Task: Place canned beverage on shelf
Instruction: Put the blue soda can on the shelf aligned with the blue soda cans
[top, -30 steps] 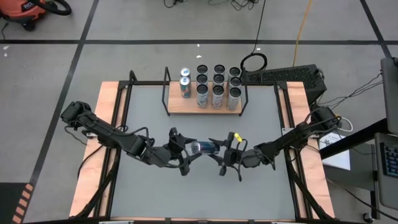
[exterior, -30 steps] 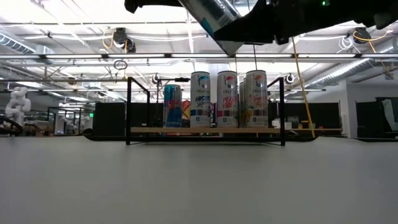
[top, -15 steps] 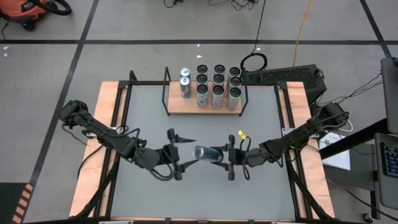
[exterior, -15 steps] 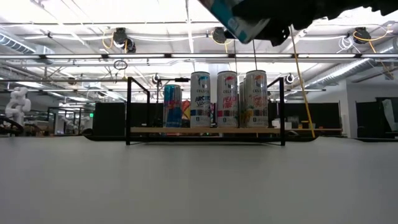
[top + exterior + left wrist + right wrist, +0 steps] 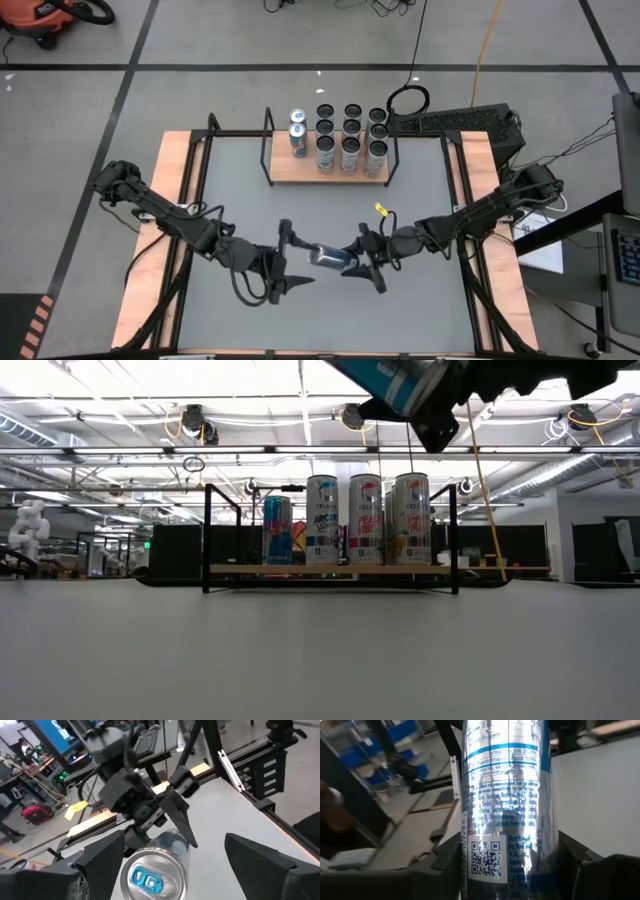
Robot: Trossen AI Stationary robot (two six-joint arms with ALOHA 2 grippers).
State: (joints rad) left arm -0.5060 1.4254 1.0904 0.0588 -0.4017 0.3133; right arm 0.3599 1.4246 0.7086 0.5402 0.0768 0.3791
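Observation:
A silver and blue can (image 5: pixel 328 256) hangs lying on its side above the middle of the table, with my right gripper (image 5: pixel 353 262) shut on it. Its top, with a blue tab (image 5: pixel 142 877), faces my left gripper (image 5: pixel 290 260). That gripper is open, its fingers (image 5: pixel 102 856) wide on either side of the can's top end without touching it. In the low view the can (image 5: pixel 392 378) shows at the top edge. The shelf (image 5: pixel 300 170), a light-wood board in a black rod frame, stands at the table's far side. My right gripper pinches the can's side wall (image 5: pixel 472 852) between its two fingers (image 5: pixel 445 862), at the end away from the tab. The fingers come about level from the table's right and lie along the can. The can is lifted clear and lies roughly level, jutting toward my left gripper.
Several upright cans (image 5: pixel 350 140) fill the shelf's right and middle, and two shorter blue ones (image 5: pixel 297 133) stand toward its left end. Black rods (image 5: pixel 207 535) rise at the shelf's ends. Wooden rails (image 5: pixel 170 215) run along the table's sides. A keyboard (image 5: pixel 455 122) lies off beyond the table's right side.
Both wrists have rolled, so both grippers' fingers stand differently about the can. The can has turned with my right gripper and has shifted a little toward the table's near edge. It stays lifted clear.

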